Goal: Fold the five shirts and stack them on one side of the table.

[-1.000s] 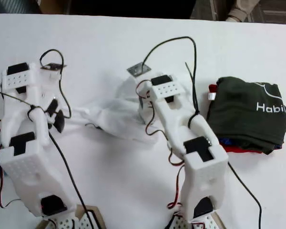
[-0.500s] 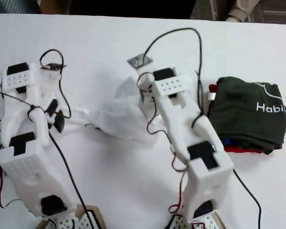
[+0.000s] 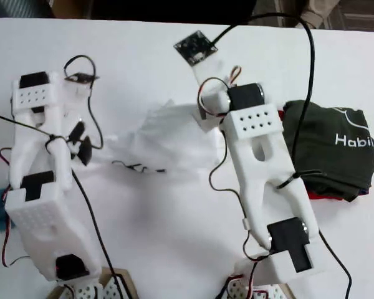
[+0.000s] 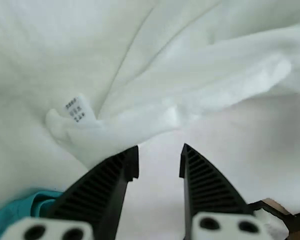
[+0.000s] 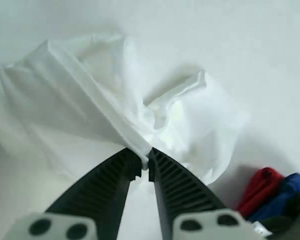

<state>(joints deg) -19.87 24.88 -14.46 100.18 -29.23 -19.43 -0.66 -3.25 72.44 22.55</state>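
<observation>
Since the earlier frames the right arm has swung upward and forward, and the crumpled white cotton shirt (image 3: pixel 162 140) has been drawn into a taller bunch beneath its wrist; the left arm has shifted only slightly. Right gripper (image 5: pixel 145 162): jaws nearly closed, pinching a thin ridge of the white fabric. Left gripper (image 4: pixel 159 160): jaws parted, holding nothing, tips just beside a shirt corner bearing a small sewn label (image 4: pixel 76 111). The shirt lies between the two arms on the white table (image 3: pixel 143 56). A folded dark green shirt with white lettering (image 3: pixel 324 152) tops a stack at the table's right side, with folded red cloth (image 5: pixel 260 185) and blue cloth (image 5: pixel 285 192) beneath. The step in hand appears to be arranging the white shirt for folding. The next move likely calls for the left jaws to close on the nearby corner, so both arms can spread the fabric flat.
</observation>
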